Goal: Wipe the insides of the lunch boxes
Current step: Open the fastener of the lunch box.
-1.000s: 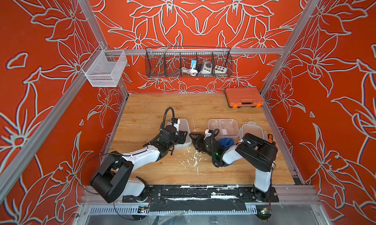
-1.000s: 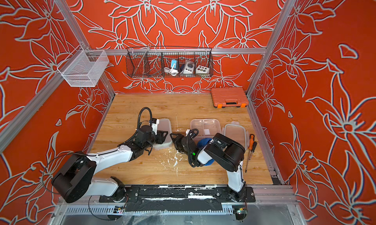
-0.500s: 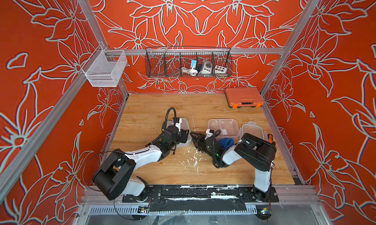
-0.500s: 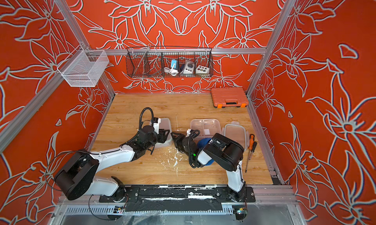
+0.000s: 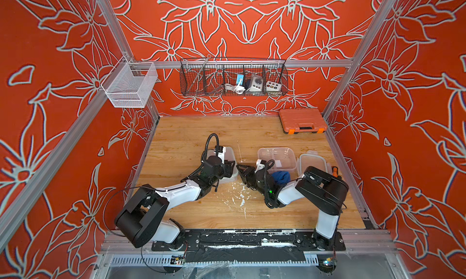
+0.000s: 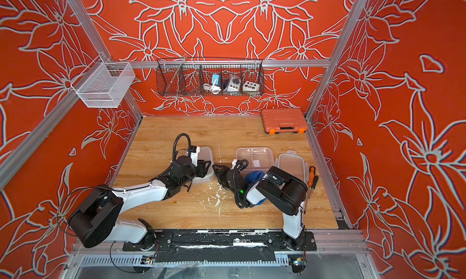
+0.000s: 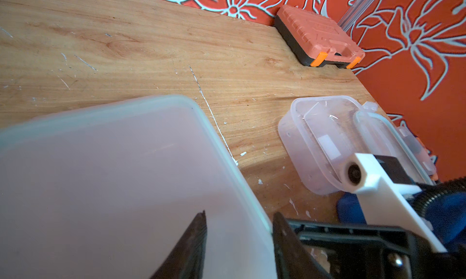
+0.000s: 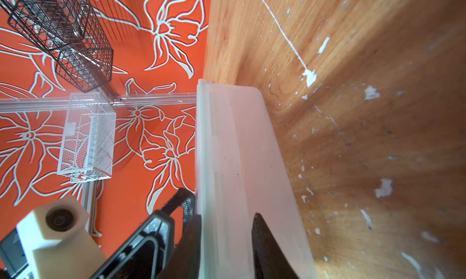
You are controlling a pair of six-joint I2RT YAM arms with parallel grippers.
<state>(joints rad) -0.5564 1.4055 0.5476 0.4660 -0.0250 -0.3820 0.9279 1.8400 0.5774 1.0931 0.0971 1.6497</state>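
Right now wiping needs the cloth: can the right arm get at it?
Probably not at once. The right gripper is open at the closed box's edge, and the cloth lies behind it; it must pull back first.

From up here I see my left gripper (image 5: 232,168) and right gripper (image 5: 241,170) meeting at the right-hand edge of the lidded lunch box (image 5: 228,154). The divided lunch box (image 5: 276,156) sits open on the bench (image 5: 191,139), with a blue cloth (image 5: 281,176) just beside it and a loose lid (image 5: 312,161) to its right.

Far table (image 5: 191,134) open; right crowded: case (image 5: 301,118), divided box (image 5: 274,155), maybe lid (image 5: 314,161).
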